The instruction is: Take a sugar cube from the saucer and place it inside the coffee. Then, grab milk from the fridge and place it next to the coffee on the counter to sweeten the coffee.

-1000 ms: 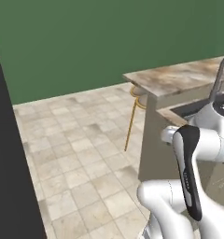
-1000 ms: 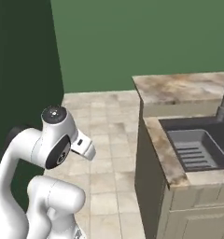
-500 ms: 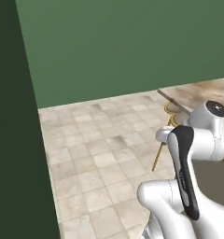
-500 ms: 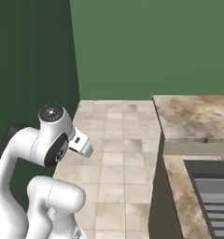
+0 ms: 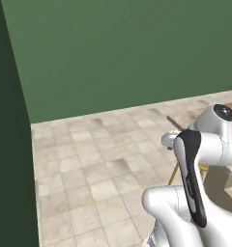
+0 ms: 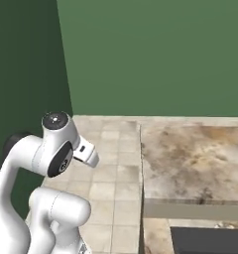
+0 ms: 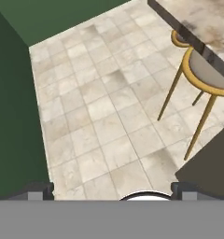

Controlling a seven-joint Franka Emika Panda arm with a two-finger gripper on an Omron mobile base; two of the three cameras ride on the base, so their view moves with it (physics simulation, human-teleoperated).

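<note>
My gripper (image 7: 112, 191) is open: its two dark fingertips (image 7: 39, 191) stand far apart at the bottom of the hand view, with nothing between them. It hangs over bare tiled floor (image 7: 104, 112). My white arm (image 5: 200, 164) is folded close to the base, and its elbow (image 6: 56, 149) is raised. The sugar cube, saucer, coffee, milk, fridge and counter are out of view.
A marbled island top (image 6: 190, 158) with a dark sink (image 6: 205, 240) lies to the right. A yellow-legged stool (image 7: 205, 77) stands against its edge above the floor (image 5: 89, 164). Green walls (image 5: 118, 53) meet in a corner ahead on the left.
The whole picture has shifted: the base has turned, so the green wall fills more of both views and the island has slid to the right. The arm holds the same pose, gripper still open.
</note>
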